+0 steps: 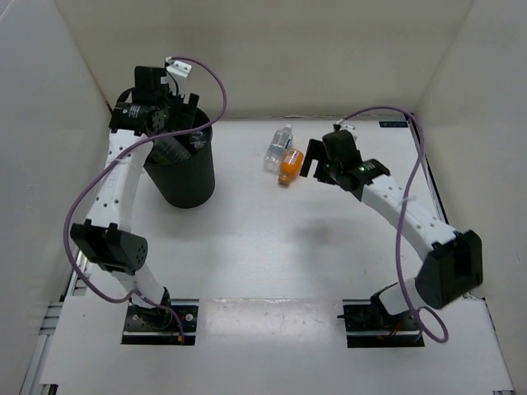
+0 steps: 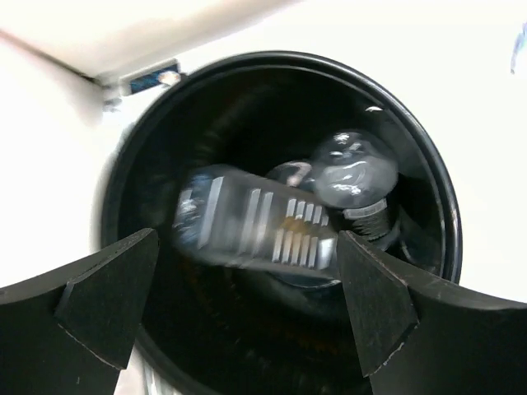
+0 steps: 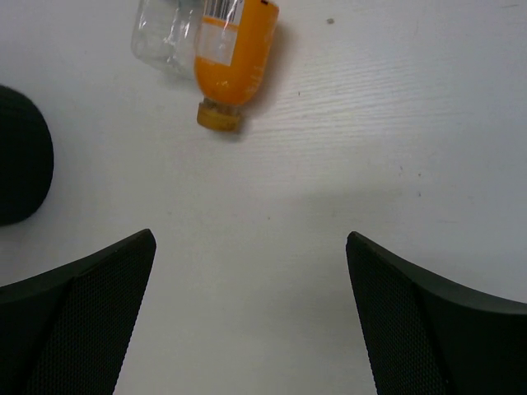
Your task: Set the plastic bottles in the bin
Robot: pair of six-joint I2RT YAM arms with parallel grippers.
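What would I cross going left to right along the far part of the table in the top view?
black bin → clear bottle → orange bottle → right gripper. The left gripper overlaps the bin, so it is left out.

Upright black bin (image 1: 183, 177) holds bottles (image 2: 354, 169); orange bottle (image 1: 289, 164), clear bottle (image 1: 278, 146) lie outside.

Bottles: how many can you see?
4. Two lie side by side on the table: a clear bottle and an orange bottle. Two show inside the bin: a blurred bottle, a rounded clear one. Others may be hidden.
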